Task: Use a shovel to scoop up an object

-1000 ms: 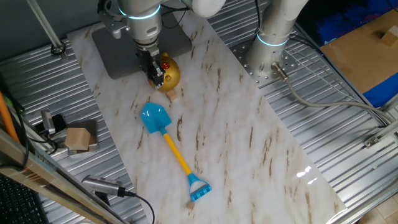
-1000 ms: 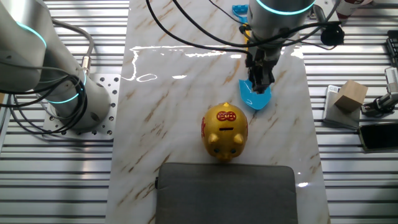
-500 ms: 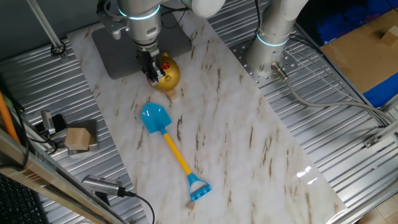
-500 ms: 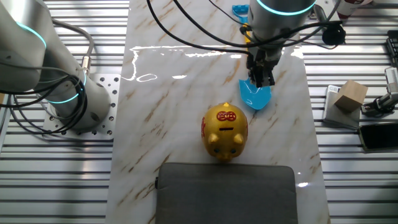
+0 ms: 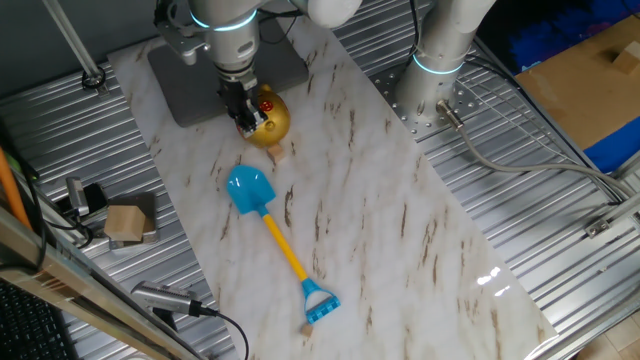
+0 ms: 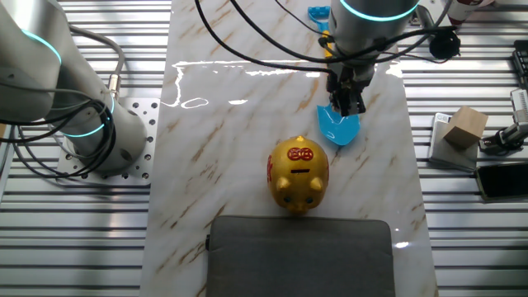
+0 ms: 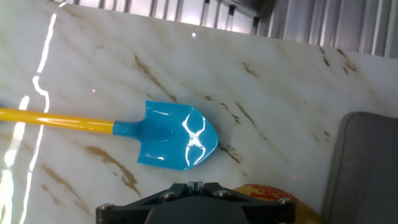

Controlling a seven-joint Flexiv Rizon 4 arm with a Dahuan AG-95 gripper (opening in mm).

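Note:
The shovel lies flat on the marble table, its light-blue blade pointing towards the gold pig. Its yellow shaft runs to the blue D-shaped end. In the hand view the blade is in the centre with the shaft going off left. A tiny tan cube, the object, sits on the marble just beside the pig. My gripper hangs above the table between pig and blade, shut with nothing in it. From the other side the gripper hides part of the blade.
A gold pig-shaped bank stands next to a grey mat. A larger tan block and cables lie on the ribbed metal left of the marble. A second arm's base stands at the right edge. A small tan bit lies by the shovel's end.
The gripper has stayed in the same place. The shovel, cube and pig have not moved.

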